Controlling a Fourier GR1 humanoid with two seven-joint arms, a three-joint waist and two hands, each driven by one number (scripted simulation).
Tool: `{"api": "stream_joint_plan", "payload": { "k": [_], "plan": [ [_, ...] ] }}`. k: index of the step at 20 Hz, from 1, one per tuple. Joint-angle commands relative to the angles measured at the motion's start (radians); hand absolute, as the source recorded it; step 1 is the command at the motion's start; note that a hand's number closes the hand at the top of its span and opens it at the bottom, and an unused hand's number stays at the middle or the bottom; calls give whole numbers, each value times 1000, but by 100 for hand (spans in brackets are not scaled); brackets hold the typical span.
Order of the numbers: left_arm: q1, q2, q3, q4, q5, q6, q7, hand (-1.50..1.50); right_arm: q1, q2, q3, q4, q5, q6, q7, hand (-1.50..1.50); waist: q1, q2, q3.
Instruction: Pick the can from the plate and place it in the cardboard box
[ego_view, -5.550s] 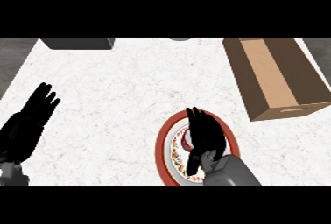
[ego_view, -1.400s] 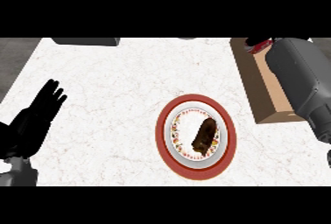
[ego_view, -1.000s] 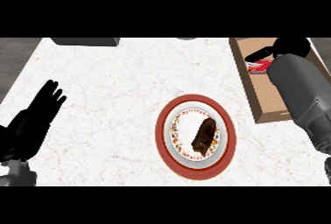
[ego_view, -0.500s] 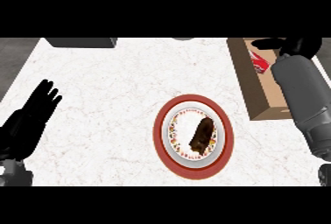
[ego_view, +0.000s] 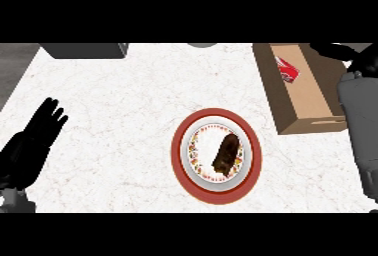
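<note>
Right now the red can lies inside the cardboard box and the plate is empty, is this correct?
Not quite. The can does lie in the cardboard box, but the head view shows the plate is not empty: a dark brown item lies on it.

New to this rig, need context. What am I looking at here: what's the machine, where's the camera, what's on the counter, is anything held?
One view, from the robot's head, looking steeply down at a white marbled counter. The robot is a humanoid; only its grey forearms and black hands show. The left hand rests open at the left edge, holding nothing. The right hand is at the top right, beside the cardboard box; its fingers are too dark to read. A red can lies inside the box. In the middle sits a red-rimmed plate with a dark brown piece of food on it. A dark grey object sits at the top left.
</note>
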Motion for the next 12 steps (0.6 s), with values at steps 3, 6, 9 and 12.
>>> {"api": "stream_joint_plan", "payload": {
  "k": [3, 6, 9, 12],
  "plan": [
    [-2, 29, 37, -35, 23, -6, 45, 0, 247, 5, 39, -357, -80, 142, 47, -150, -5, -2, 0],
    [-17, -5, -1, -4, -29, 17, 13, 0, 369, -8, 50, -505, -117, 192, 33, -150, -1, 2, 0],
    [-41, 20, 43, 7, 28, -17, 28, 0, 463, 3, 64, -642, -129, 215, 69, -150, 2, 3, 0],
    [-25, 3, 25, 12, -1, -19, 15, 0, 470, -44, 58, -656, -128, 251, 106, -150, 12, 6, 0]
  ]
}}
